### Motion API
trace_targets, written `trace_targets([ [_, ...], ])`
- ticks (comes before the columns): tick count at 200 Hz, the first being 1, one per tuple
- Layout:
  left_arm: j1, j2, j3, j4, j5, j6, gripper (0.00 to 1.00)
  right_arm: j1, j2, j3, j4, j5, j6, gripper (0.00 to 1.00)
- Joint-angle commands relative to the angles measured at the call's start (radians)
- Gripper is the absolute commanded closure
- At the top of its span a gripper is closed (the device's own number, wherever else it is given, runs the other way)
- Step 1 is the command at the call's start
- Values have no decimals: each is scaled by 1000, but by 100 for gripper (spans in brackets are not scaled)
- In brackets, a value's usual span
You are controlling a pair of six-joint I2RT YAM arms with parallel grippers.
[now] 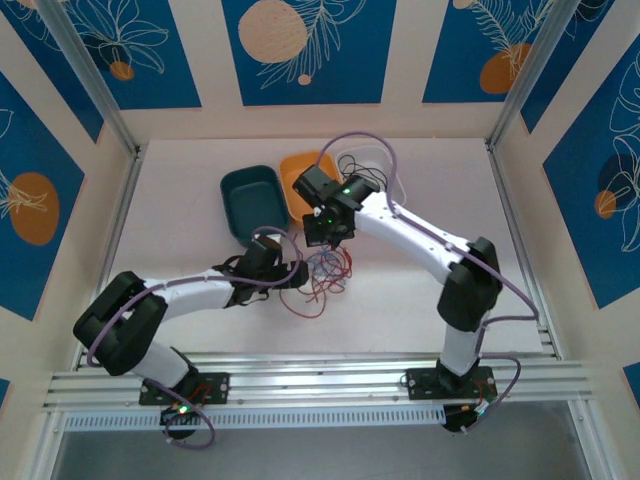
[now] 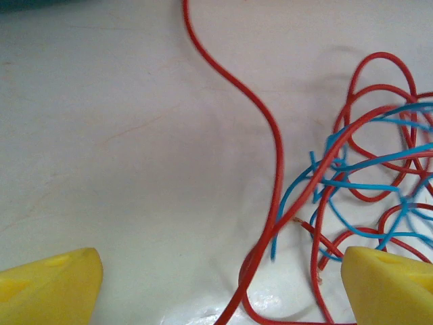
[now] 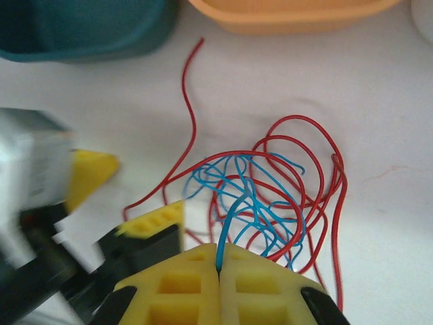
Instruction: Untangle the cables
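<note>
The cables [image 1: 325, 275] lie as a loose tangle of red and blue wires on the white table, between the two arms. My right gripper [image 3: 218, 261] hangs over the tangle's far side, shut on one blue cable [image 3: 233, 210] that rises from the bundle into its yellow jaws. Red loops [image 3: 298, 135] spread around the blue ones. My left gripper [image 2: 220, 291] stands open low over the tangle's left edge. A red cable [image 2: 274, 149] runs between its yellow fingertips [image 2: 51, 288] without being gripped. From above, the left gripper [image 1: 290, 270] sits just left of the right gripper [image 1: 325, 235].
A teal tray [image 1: 250, 200] and an orange tray [image 1: 300, 170] stand behind the tangle. A white container [image 1: 365, 160] with dark wires is at the back. Aluminium posts and patterned walls enclose the table.
</note>
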Motion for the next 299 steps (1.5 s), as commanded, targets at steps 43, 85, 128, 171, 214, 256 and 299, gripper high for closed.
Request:
trace_targets([
  [43,5,26,35,59,38,0,15,45,-180,23,95,-39,-101,100],
  [85,5,25,25,67,35,-5,30,75,-287,34,197,-63,-190,100],
  [128,3,26,16,77,33,-9,33,79,-368,72,273,-69,-275,100],
  [171,4,31,10,86,31,-14,34,80,-382,172,290,-78,-349,100],
  [214,4,27,9,79,26,-14,34,80,-361,272,286,-76,-404,100],
  [256,4,33,7,83,23,-15,34,80,-314,410,244,-59,-447,100],
  [299,4,47,7,93,24,-15,34,80,-259,552,210,-60,-489,100],
])
